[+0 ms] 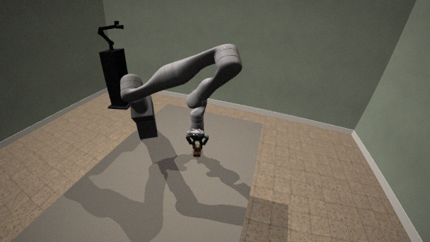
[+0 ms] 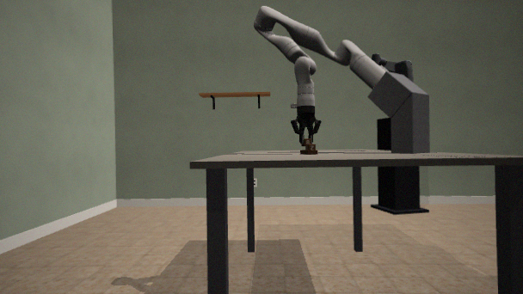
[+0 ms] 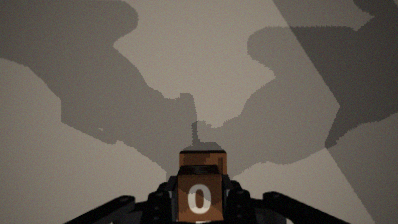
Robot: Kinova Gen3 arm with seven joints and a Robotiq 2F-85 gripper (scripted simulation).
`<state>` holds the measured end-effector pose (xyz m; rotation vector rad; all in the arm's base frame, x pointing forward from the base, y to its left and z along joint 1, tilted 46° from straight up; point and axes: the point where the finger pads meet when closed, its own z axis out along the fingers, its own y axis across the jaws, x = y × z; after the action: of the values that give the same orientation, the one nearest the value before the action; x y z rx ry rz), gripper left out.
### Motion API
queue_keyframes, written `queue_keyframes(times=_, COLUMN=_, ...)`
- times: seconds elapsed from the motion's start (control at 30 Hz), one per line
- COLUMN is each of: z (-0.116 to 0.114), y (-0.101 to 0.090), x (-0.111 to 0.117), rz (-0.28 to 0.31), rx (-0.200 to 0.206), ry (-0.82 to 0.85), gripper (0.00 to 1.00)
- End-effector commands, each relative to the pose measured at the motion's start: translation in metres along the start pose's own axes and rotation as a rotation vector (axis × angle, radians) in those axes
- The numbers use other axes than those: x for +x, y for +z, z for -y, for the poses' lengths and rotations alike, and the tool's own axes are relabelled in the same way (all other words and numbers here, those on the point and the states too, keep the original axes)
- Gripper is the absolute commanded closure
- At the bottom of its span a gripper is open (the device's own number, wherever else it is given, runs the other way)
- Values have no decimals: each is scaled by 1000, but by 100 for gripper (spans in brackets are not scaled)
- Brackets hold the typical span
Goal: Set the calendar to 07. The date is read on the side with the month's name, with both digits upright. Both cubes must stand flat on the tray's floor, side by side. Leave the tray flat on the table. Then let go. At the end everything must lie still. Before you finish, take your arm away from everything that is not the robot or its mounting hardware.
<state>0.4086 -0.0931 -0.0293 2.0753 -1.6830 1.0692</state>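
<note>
My gripper (image 1: pixel 197 144) (image 2: pixel 306 140) (image 3: pixel 199 187) points down and is shut on a brown cube (image 2: pixel 307 142) (image 3: pixel 213 182). A white 0 shows on the cube's face towards the wrist camera. In the exterior view, another brown cube (image 2: pixel 310 148) with a pale mark like a 2 sits lower, above the small brown tray (image 2: pixel 309 152), and the held cube is higher and slightly to its left. The tray is on the table. Fingers and cubes hide most of the tray's inside. Whether the cubes touch, and the held cube's side faces, I cannot tell.
The grey table (image 1: pixel 230 124) (image 2: pixel 353 162) carries the arm's base (image 2: pixel 410 116) and broad arm shadows. A wooden wall shelf (image 2: pixel 234 94) is in the background. A black pedestal (image 1: pixel 114 78) with a small dark arm stands behind the table.
</note>
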Motion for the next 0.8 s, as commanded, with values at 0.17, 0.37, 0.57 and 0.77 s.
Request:
queue_keyframes(times=0.17, z=-2, y=6, x=0, rz=-1, rx=-4, ry=0, gripper=72)
queue_keyframes(times=0.37, z=-2, y=10, x=0, rz=-1, rx=-4, ry=0, gripper=72)
queue_keyframes(times=0.57, z=-2, y=12, x=0, rz=-1, rx=-4, ry=0, gripper=72)
queue_keyframes(times=0.77, z=-2, y=13, x=0, rz=-1, rx=-4, ry=0, gripper=72)
